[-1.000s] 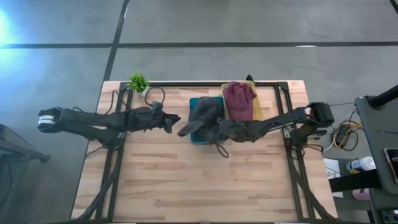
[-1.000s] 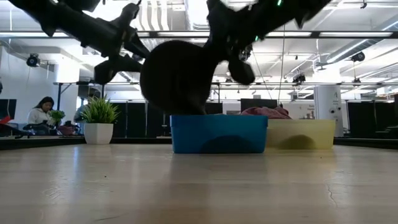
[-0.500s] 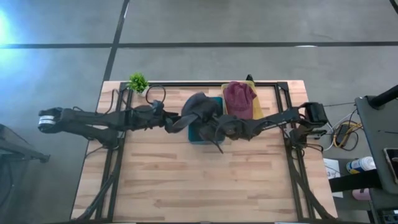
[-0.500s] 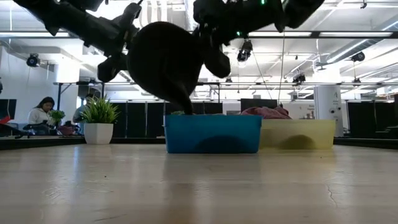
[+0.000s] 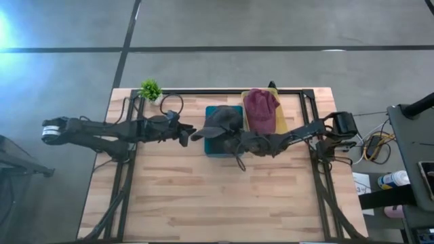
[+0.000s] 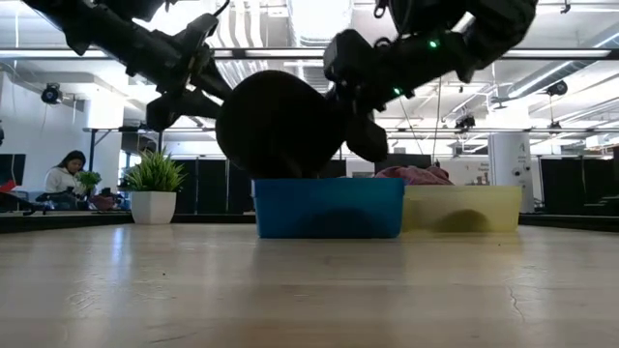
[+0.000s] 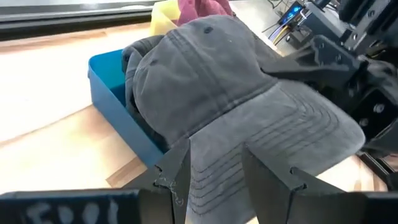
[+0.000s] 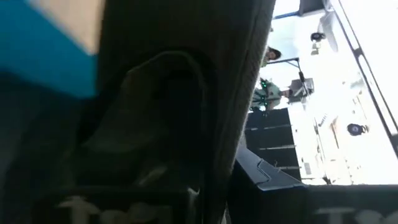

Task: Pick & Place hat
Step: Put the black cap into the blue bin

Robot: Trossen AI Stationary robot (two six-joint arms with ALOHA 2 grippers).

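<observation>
A grey hat (image 5: pixel 222 122) sits crown-up over the blue bin (image 5: pixel 215 150), and its brim (image 7: pixel 273 124) sticks out past the bin's left wall. My right gripper (image 5: pixel 232 137) is shut on the hat at its near right side. My left gripper (image 5: pixel 190 133) hovers just left of the bin with its fingers apart. In the left wrist view the tip of the brim lies in the gap between them (image 7: pixel 214 149). In the low view the hat (image 6: pixel 276 126) hangs over the bin (image 6: pixel 329 208). My right gripper holds the hat at the side of the crown, close to where the brim starts (image 7: pixel 258 59). It comes in nearly level from the table's right. Hat cloth fills the left and middle of its own wrist view and hides one finger. The crown is held above the bin. Whether my left gripper touches the brim, I cannot tell.
A yellow bin (image 5: pixel 279 118) holding a red hat (image 5: pixel 261 108) stands against the blue bin's right side. A small potted plant (image 5: pixel 150 89) stands at the far left corner. The table's near half is bare wood. A person (image 6: pixel 66 174) sits in the room beyond.
My right gripper carried the grey hat up and toward the left gripper, rolling as it went. It then sank back right, and the crown now sits lower over the blue bin. The brim has swung from pointing near-left to pointing straight at the left gripper.
</observation>
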